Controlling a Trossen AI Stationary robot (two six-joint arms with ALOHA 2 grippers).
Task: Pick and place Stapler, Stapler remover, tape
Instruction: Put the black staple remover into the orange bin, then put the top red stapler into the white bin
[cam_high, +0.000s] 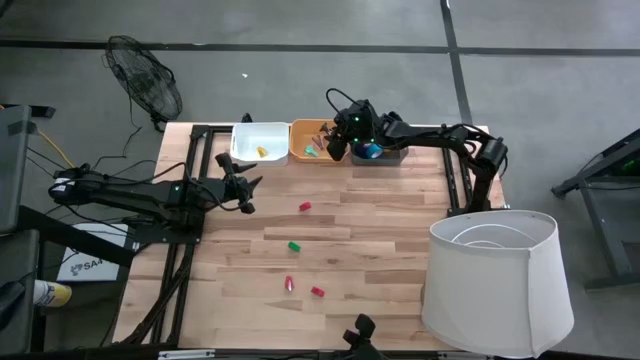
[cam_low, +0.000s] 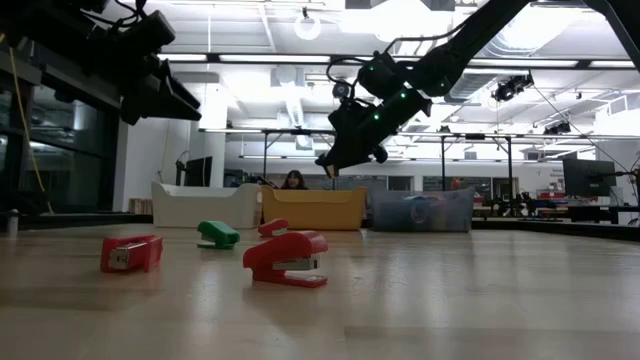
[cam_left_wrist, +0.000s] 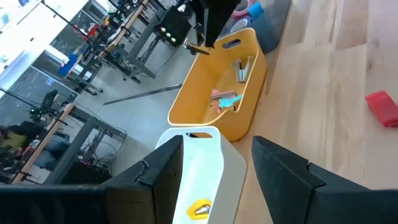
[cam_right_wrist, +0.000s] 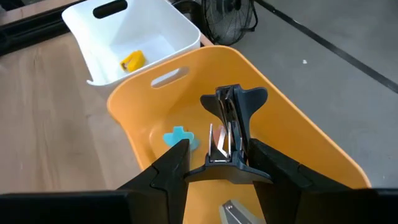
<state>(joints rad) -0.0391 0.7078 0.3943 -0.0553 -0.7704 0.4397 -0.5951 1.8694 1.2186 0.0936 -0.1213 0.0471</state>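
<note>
Stapler remover (cam_right_wrist: 228, 134): clamped in right gripper (cam_right_wrist: 219, 163) above orange bin (cam_right_wrist: 298, 134), far side, long axis pointing away from the wrist. White bin (cam_right_wrist: 177, 25) left. Left gripper (cam_left_wrist: 217, 171) part open, empty.

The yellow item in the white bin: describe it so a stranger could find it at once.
Along the table's far edge stand three bins in a row: the white bin nearest the left arm, the orange bin in the middle, a grey bin at the other end. The small yellow item lies alone on the white bin's floor; the orange bin beside it holds several mixed pieces.
</note>
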